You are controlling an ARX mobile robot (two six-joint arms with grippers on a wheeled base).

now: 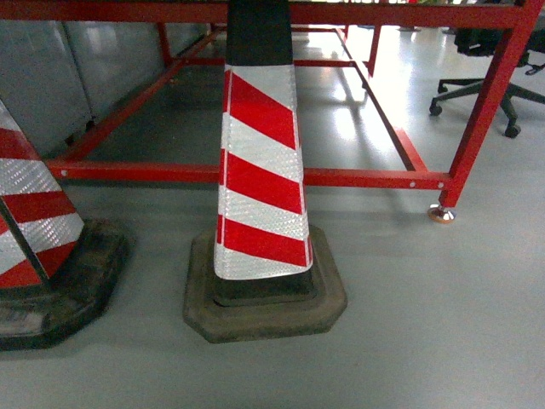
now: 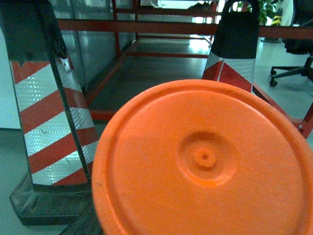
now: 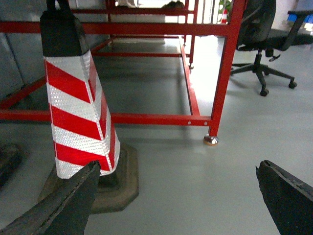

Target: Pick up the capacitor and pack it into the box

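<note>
Capacitor (image 2: 205, 161) close against left pincer (image 2: 195, 220), grasp untellable; right pincer (image 3: 178, 169) spread, empty.

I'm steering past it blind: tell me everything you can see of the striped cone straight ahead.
The cone stands upright on the grey floor, just in front of the red frame's low bar. Its tapered body has diagonal red and white reflective bands under a black top, seated in a dark, scuffed, rubbery-looking base with cut corners. Nothing but the floor touches it.
</note>
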